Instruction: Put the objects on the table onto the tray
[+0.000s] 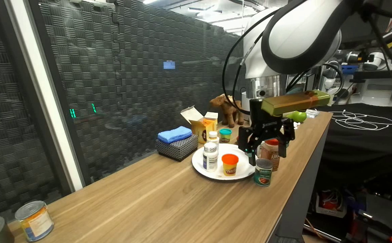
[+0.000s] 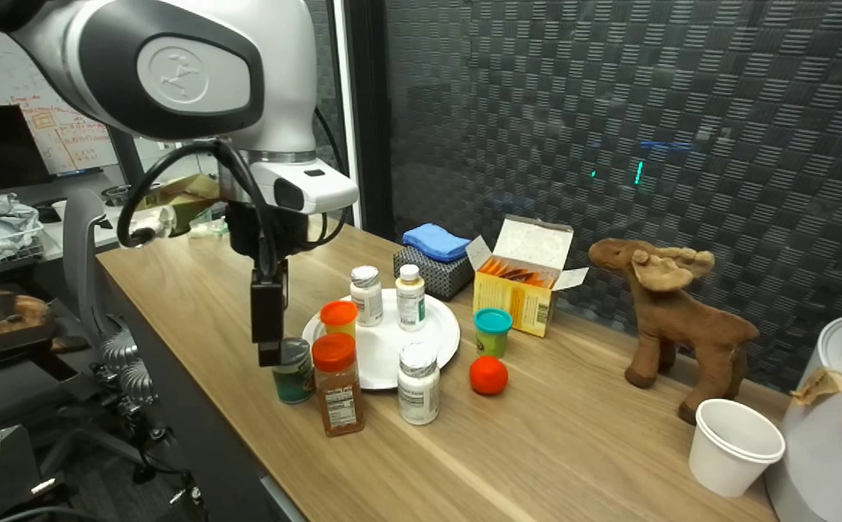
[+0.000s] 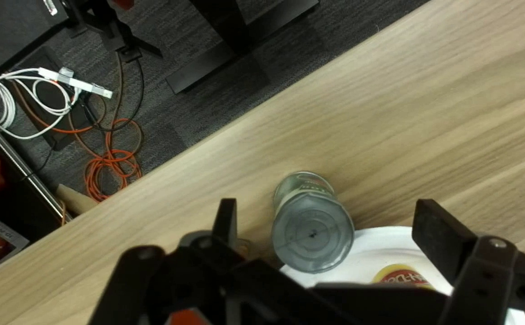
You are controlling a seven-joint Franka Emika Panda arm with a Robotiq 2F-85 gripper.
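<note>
Hovering near a can (image 1: 262, 174) beside the plate (image 2: 381, 357), the empty gripper (image 1: 267, 156) holds its jaws apart. Centering before closing should prevent toppling.

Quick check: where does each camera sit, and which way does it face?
In an exterior view: near the tape roll, facing along the table toward the plate; arm and gripper show.
In an exterior view: near the white cups, facing the plate too; arm and gripper show.
Wrist view: above the green can, facing down; open gripper shows.
Shared in both exterior views: plate and stuffed animal.
</note>
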